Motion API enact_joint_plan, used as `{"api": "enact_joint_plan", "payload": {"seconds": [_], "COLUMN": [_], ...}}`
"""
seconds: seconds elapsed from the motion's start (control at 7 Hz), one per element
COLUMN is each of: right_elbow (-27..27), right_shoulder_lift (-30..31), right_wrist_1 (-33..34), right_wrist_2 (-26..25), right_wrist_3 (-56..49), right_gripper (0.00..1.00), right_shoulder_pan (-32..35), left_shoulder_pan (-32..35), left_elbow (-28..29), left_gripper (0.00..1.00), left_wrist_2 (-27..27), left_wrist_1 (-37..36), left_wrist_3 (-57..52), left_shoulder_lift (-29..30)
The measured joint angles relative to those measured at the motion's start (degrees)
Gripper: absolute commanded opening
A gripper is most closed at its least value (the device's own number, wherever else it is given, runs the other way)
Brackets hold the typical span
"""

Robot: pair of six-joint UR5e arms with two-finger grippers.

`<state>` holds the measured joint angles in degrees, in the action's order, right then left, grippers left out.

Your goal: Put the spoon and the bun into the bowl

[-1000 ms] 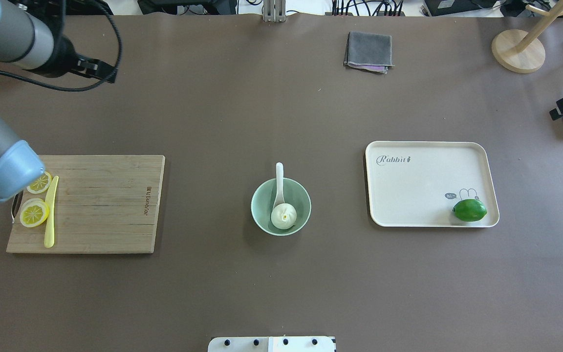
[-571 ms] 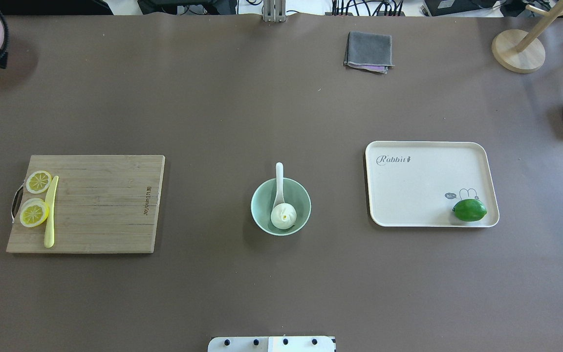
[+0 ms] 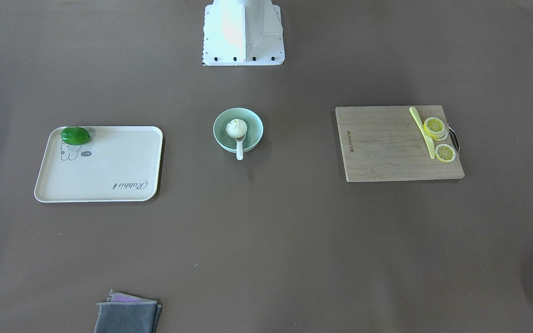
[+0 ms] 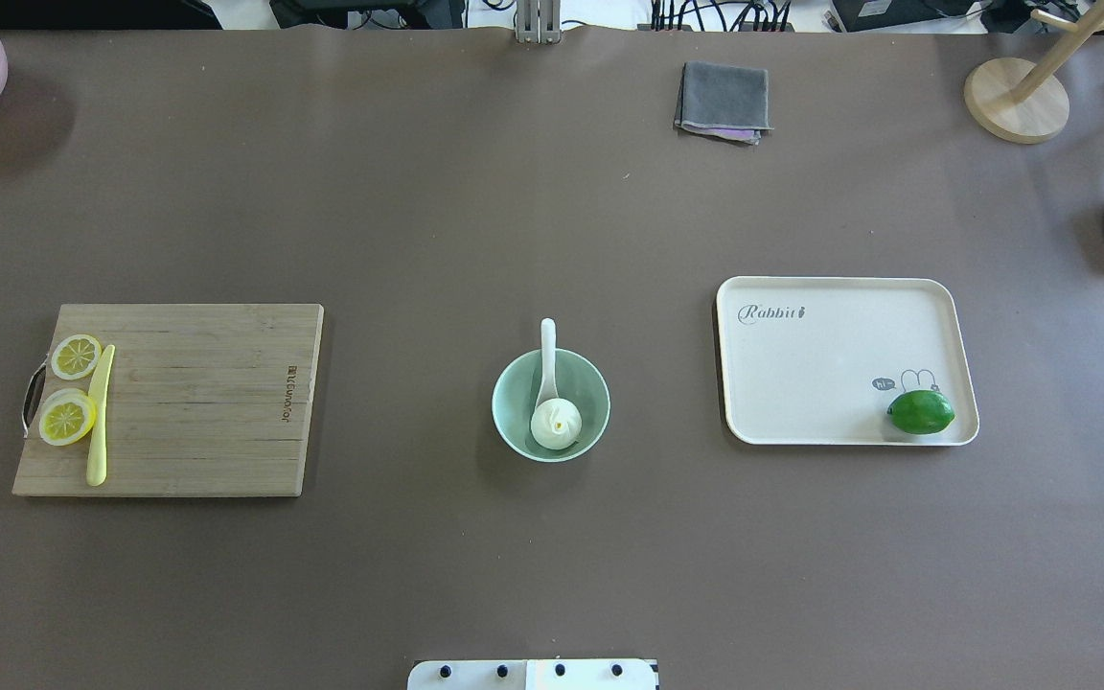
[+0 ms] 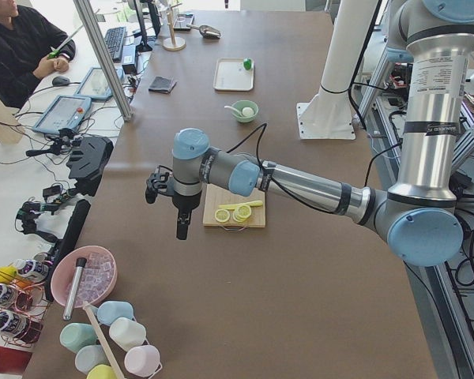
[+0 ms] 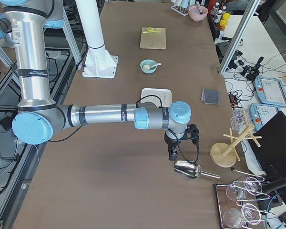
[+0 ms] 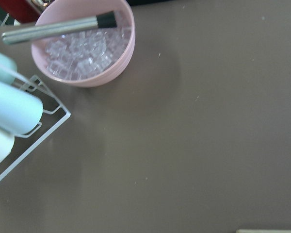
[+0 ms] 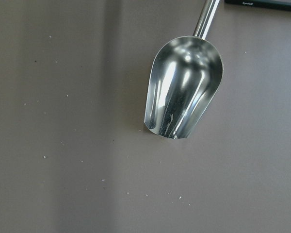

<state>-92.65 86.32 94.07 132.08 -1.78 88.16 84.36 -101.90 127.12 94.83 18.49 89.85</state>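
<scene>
1. The mint bowl (image 4: 593, 422), mid-table, holds the bun (image 4: 555, 425) and the spoon (image 4: 547, 350).
2. The spoon's long axis runs straight away from the robot: scoop inside against the bun, handle jutting over the far rim.
3. A cream tray (image 4: 820, 364) holds a lime (image 4: 920, 411); a pink bowl (image 7: 121, 58) holds clear cubes (image 7: 77, 53).
4. Left gripper (image 5: 182, 227) and right gripper (image 6: 172, 153) hang at opposite table ends; their opening cannot be told.
</scene>
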Motion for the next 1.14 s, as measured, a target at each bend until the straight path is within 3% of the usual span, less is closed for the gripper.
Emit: {"api": "enact_joint_plan", "payload": {"seconds": [0.43,1.14], "right_elbow": [-1.02,-1.60], "right_shoulder_lift": [-1.15,-1.12], "right_wrist_1": [5.02,5.26], "right_wrist_2": [0.21,-0.12], "right_wrist_3": [0.41,0.80], "right_gripper": [1.00,1.00], "right_shoulder_pan": [0.18,0.17], "left_shoulder_pan": [3.70,3.97], "left_elbow": [1.30,1.66], "left_gripper": [0.98,0.98], "left_wrist_2": [2.65,2.61], "left_wrist_1": [0.11,0.09], "left_wrist_3": [-0.48,-0.41], "left_shoulder_lift": [-3.34,-4.24]}}
